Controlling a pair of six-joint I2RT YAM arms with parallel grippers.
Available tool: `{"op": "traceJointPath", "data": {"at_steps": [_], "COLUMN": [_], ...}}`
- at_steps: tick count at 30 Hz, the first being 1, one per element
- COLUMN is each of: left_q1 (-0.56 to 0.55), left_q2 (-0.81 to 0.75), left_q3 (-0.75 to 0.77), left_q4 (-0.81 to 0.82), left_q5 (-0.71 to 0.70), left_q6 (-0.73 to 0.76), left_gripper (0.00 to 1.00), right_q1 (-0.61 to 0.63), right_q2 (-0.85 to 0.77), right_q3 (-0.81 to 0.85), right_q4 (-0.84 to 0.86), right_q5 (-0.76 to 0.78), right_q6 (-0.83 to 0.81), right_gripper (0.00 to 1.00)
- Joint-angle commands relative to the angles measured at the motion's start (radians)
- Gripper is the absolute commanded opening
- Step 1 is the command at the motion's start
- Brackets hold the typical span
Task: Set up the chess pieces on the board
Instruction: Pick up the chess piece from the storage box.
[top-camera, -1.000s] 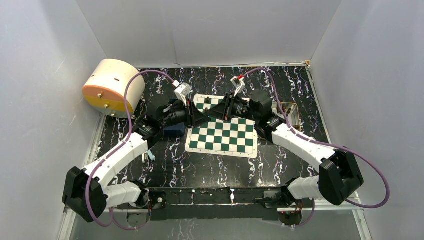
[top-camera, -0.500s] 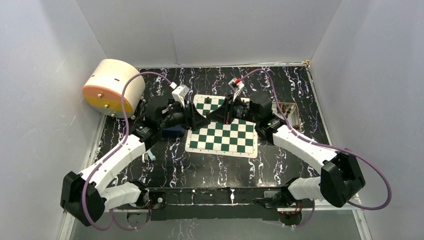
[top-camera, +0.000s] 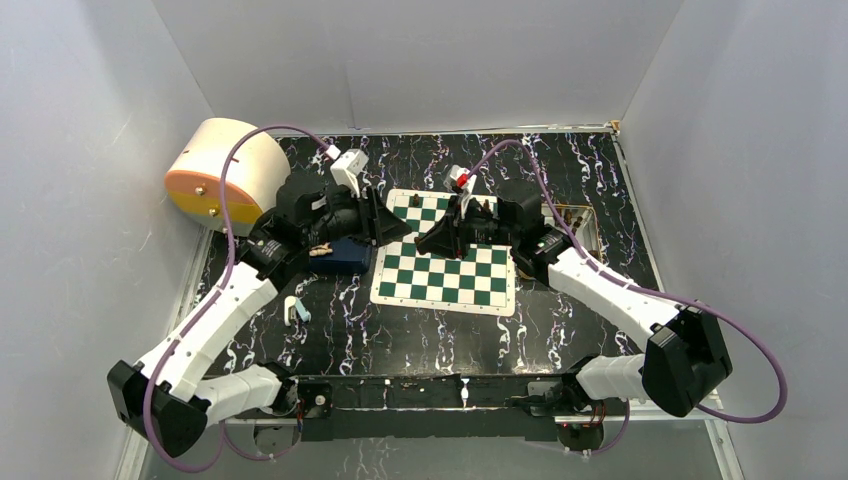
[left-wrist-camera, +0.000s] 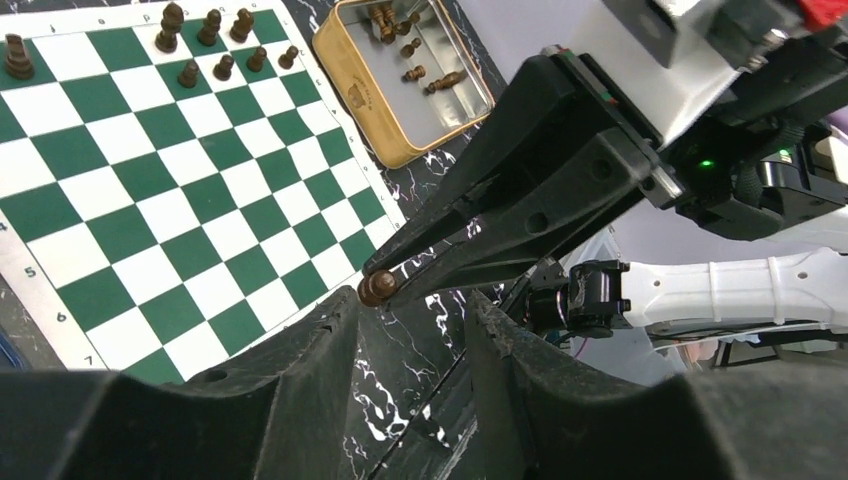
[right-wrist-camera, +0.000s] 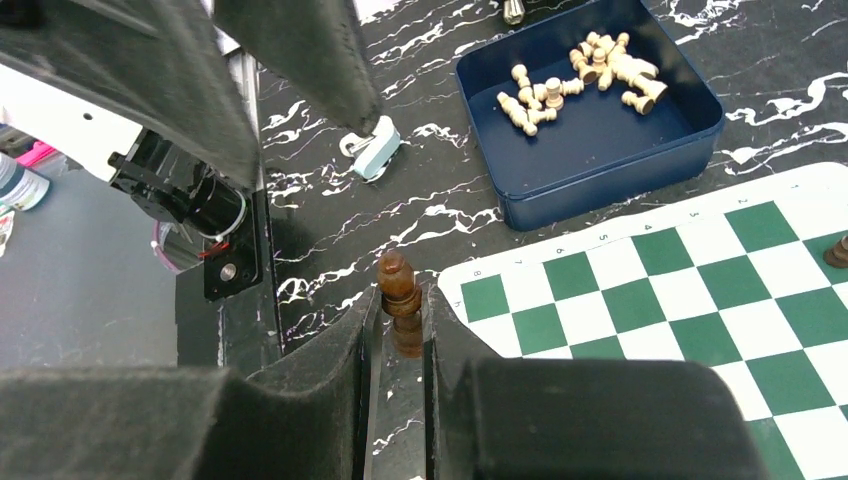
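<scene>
The right pincer (right-wrist-camera: 400, 335) is clamped on a dark chess piece (right-wrist-camera: 397, 283), aloft near the board's (right-wrist-camera: 640, 300) edge. The left pincer (left-wrist-camera: 410, 335) hangs close by, fingers apart. More chess pieces (left-wrist-camera: 222, 67) stand at the board's far corner.

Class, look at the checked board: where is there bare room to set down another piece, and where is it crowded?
Free: most of the green and white checked board, from its numbered white border up to the dark brown chess pieces. Crowded: the corner beside the gold rectangular tin, where those pieces stand in two rows.
</scene>
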Motion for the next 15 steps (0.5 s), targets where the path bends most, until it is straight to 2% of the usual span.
{"op": "traceJointPath", "data": {"at_steps": [1, 15], "left_q1": [0.004, 0.004], "left_q2": [0.039, 0.101], "left_q3": [0.065, 0.076], "left_q4": [-0.09, -0.113], "left_q5": [0.003, 0.05], "left_q6": [0.006, -0.015], "left_gripper": [0.41, 0.42], "right_q1": [0.008, 0.008], "right_q2": [-0.037, -0.019], "right_q3": [0.055, 0.054], "right_q4": [0.015, 0.064], "right_q5": [-0.047, -0.044], "right_q6": [-0.05, 0.024], "right_gripper": [0.05, 0.05]}}
